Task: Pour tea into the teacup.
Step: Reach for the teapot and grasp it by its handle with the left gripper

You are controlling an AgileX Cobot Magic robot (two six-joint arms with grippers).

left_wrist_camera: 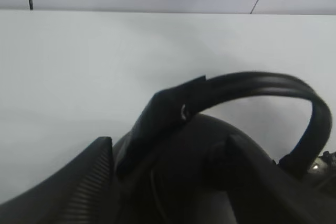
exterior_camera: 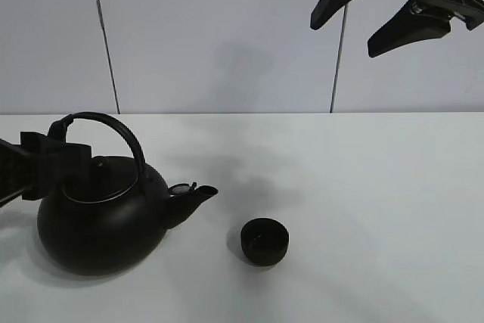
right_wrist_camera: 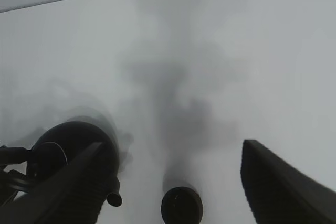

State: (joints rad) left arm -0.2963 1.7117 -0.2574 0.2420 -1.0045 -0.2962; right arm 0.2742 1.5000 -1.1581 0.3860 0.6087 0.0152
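the white table (exterior_camera: 378, 187) carries everything. the largest thing on it is the black kettle (exterior_camera: 98, 225), standing upright. its arched handle (exterior_camera: 113, 130) rises between the left gripper's (exterior_camera: 60, 158) fingers (left_wrist_camera: 86, 187), and its spout (exterior_camera: 193, 196) points away from them toward the cup. the wrist view shows the handle's near end lying between the two fingers. i cannot tell whether they are pinching it or only flank it. taking the handle low at one end looks meant to let the arm tip the body forward over the spout.

the right gripper (exterior_camera: 344, 38) hangs high above the table, fingers (right_wrist_camera: 278, 182) spread wide and holding nothing. it looks parked clear of the pour.

the teacup (exterior_camera: 265, 241), small, low and black, sits upright just beyond the spout, well away from the left fingers and far below the right ones, seen between them from that wrist. it is near enough that a lift and tilt should reach it. pouring has not begun.
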